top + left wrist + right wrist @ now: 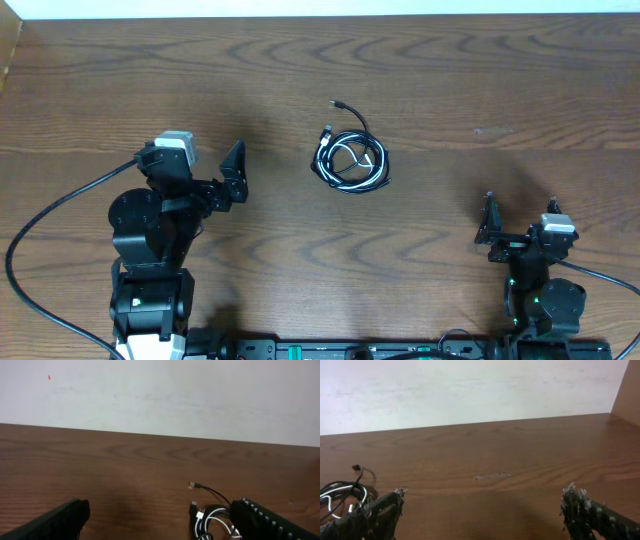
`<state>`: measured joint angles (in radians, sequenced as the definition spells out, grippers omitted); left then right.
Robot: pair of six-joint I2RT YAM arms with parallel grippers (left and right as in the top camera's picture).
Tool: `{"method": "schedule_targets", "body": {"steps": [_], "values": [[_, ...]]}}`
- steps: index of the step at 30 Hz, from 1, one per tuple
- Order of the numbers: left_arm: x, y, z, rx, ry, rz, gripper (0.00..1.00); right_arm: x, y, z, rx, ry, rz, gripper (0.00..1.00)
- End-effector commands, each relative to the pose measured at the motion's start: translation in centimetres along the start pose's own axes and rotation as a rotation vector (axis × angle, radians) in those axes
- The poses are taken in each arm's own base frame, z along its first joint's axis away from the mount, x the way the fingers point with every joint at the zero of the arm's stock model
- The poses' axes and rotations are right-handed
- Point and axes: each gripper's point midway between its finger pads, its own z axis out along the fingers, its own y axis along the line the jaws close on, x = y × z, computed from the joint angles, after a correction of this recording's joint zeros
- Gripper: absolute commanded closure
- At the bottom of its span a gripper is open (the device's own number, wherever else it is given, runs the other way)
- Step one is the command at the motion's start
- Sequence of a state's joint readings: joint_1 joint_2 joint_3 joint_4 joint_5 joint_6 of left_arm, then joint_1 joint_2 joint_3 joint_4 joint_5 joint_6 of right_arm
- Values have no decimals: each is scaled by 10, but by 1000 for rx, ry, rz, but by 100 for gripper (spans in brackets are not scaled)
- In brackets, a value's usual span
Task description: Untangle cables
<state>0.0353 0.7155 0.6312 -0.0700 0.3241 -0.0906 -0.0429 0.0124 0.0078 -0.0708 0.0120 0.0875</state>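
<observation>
Both claws stand wide apart and empty, left gripper (238, 178) at centre-left and right gripper (490, 228) at lower right, while the cables (350, 165) lie as one tangled coil just above mid-frame, so I judge no untangling done yet.

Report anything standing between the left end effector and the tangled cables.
Nothing visible: only bare table lies between the open left end effector and the cables, which sit apart from it.
</observation>
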Motion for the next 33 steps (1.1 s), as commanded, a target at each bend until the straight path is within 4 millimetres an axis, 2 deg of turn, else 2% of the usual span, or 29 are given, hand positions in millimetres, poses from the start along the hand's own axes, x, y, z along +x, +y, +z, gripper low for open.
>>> {"method": "schedule_targets", "body": {"steps": [1, 18, 26, 33], "values": [[-13, -10, -3, 40, -24, -45, 5, 1, 0, 0, -1, 3, 5, 1], [-12, -9, -2, 40, -19, -64, 5, 1, 0, 0, -1, 3, 5, 1], [0, -4, 9, 31, 29, -78, 5, 1, 0, 0, -1, 3, 5, 1], [1, -4, 10, 30, 35, -79, 5, 1, 0, 0, -1, 3, 5, 1]]}}
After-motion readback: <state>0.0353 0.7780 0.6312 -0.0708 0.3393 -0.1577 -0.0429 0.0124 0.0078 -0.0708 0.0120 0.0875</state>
